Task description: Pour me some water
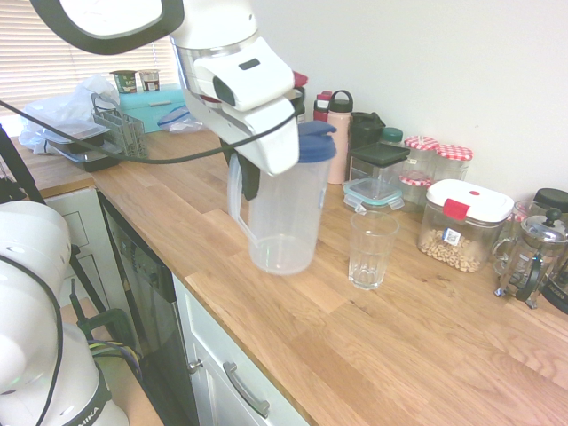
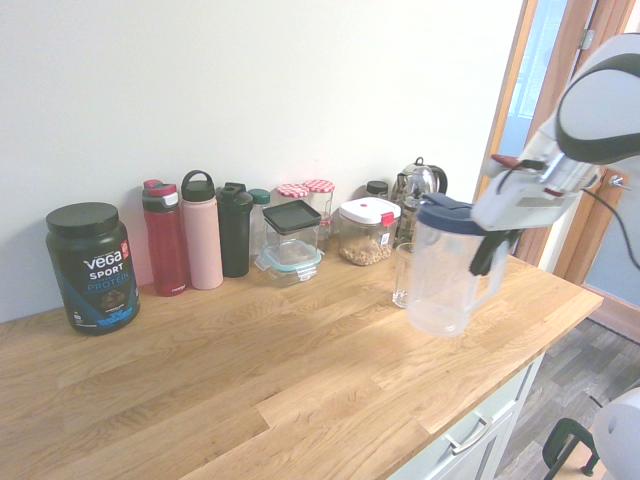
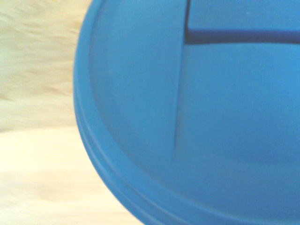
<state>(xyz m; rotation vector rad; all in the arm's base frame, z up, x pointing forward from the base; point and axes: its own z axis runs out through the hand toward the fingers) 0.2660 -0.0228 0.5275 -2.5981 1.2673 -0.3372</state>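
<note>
My end effector [image 1: 251, 182] is pinching the handle of the clear pitcher [image 1: 286, 217], blue lid [image 3: 140, 93] on top, a grip that should let me tip it. Pitcher's near the empty drinking glass [image 1: 369, 253] on the counter [image 1: 204, 213], presumably lined up for pouring.

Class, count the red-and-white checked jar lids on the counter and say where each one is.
3. In the first exterior view, one lid sits upper left, a second lid upper right, and a third lid lower, below the first. More may be hidden.
</note>
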